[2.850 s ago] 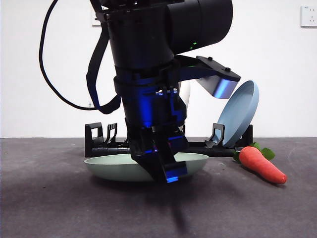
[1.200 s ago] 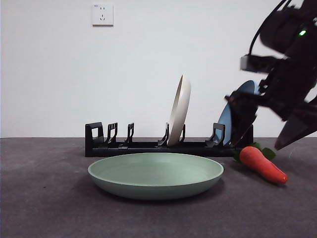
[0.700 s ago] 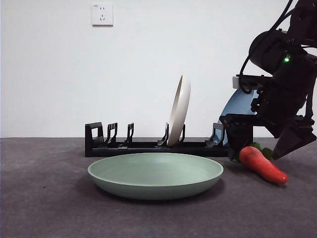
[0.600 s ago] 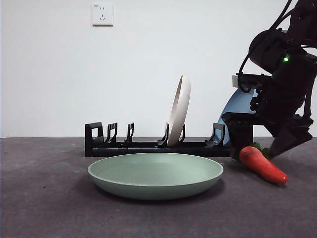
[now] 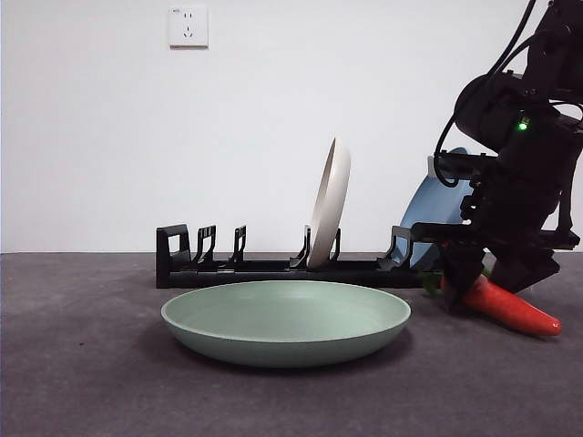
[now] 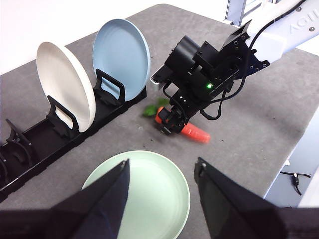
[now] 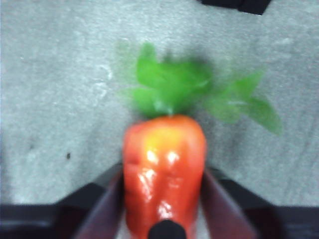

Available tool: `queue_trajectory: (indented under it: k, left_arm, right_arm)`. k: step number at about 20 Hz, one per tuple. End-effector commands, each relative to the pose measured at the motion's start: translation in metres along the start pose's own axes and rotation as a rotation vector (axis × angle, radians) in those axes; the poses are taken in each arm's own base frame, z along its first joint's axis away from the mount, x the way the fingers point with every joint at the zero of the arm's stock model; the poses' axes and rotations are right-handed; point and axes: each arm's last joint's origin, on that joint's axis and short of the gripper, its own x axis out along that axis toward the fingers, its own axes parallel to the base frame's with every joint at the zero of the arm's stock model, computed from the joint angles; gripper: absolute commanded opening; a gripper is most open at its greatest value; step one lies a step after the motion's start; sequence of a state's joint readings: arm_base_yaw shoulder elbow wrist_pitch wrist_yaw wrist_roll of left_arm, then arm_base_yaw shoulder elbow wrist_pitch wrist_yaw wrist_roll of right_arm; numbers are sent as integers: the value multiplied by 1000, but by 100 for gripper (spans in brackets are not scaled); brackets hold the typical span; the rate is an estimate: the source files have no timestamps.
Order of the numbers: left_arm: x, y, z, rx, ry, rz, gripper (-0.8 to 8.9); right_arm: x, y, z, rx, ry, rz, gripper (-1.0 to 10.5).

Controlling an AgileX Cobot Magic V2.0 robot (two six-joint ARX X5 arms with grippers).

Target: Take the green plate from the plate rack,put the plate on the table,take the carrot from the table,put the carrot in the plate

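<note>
The green plate (image 5: 287, 319) lies flat on the table (image 5: 82, 382) in front of the plate rack (image 5: 264, 269). My right gripper (image 5: 496, 278) is down at the right end of the rack, shut on the thick end of the carrot (image 5: 515, 311), whose tip points right, low over the table. In the right wrist view the carrot (image 7: 164, 144) fills the space between the two jaws of that gripper (image 7: 162, 174), which press on both its sides. My left gripper (image 6: 162, 167) is open and empty, high above the green plate (image 6: 149, 194).
A cream-white plate (image 5: 330, 205) and a blue plate (image 5: 435, 214) stand upright in the rack. The left wrist view shows the rack (image 6: 35, 147), the right arm (image 6: 209, 79) over the carrot (image 6: 193, 133), and the table's edge at the right.
The arm that set the green plate down has left the front view. The right gripper came down from the upper right, closed around the carrot, and the carrot's tip has shifted right.
</note>
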State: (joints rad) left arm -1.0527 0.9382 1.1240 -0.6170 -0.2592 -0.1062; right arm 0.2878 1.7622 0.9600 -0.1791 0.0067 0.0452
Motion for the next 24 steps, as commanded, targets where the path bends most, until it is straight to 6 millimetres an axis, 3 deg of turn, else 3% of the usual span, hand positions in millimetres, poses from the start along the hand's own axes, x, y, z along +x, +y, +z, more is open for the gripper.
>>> queue_trajectory:
  k: [1,4,8,11,13,18,24]
  left_arm:
    - [0,0,0,-7,-2,3,224]
    - [0,0,0,-6,-1,3,221]
    - [0,0,-1,-6,0,3,221]
    - [0,0,0,-6,0,3,220]
    - [0,0,-1,-6,0,2,220]
    - [0,0,-1,-4,9,2,220]
    - [0,0,-3,1,26,4,220]
  right_arm:
    - [2,1,0,6,0,6,-24]
    - [-9,1,4,6,-32,9,-12]
    - [-50,15,14,-26,-126,42,-12]
    - [-78,47,16,-59,-181,184,-12]
    - [-81,76,12,-100,-191,251,-12]
    - [-53,137,-6,-211,-173,359,-12]
    - [-5,151,-27,-232,-72,350,-12]
